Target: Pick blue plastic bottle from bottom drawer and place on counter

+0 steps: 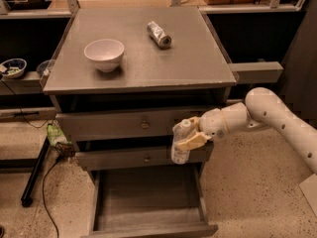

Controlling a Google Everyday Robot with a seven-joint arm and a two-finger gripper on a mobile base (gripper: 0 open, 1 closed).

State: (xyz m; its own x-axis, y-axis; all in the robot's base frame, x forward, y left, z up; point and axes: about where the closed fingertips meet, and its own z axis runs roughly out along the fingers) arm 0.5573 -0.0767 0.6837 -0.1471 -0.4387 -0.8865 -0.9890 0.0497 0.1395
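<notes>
Here the gripper [190,141] was in front of the cabinet, level with the gap between the two upper drawers, its pale fingers [194,142] clamped around the blue plastic bottle [181,144]. The bottle stood roughly upright in that grip, white cap on top, its body overlapping the right end of the middle drawer front [124,158] and hanging over the right rear part of the bottom drawer [148,197], clear of it. The white arm [277,120] reached in from the right. The bottom drawer was pulled well out towards the camera, and its plank floor between the tall side walls showed bare wood only. The top drawer [119,125] and the middle drawer looked pushed in, each with a small round knob at its centre. On the counter [188,63] a white bowl [104,54] stood upright at the left, its inside showing plain white, and a short silver can [159,34] lay on its side towards the back, well apart from the bowl. A narrow grey ledge [257,72] jutted out at the right below the counter's edge. On a dark shelf at far left sat a small blue-rimmed dish [12,67] that seemed to hold something pale green, though what it was could not be made out. A green object [55,134] lay on the speckled floor by the cabinet's left foot.
</notes>
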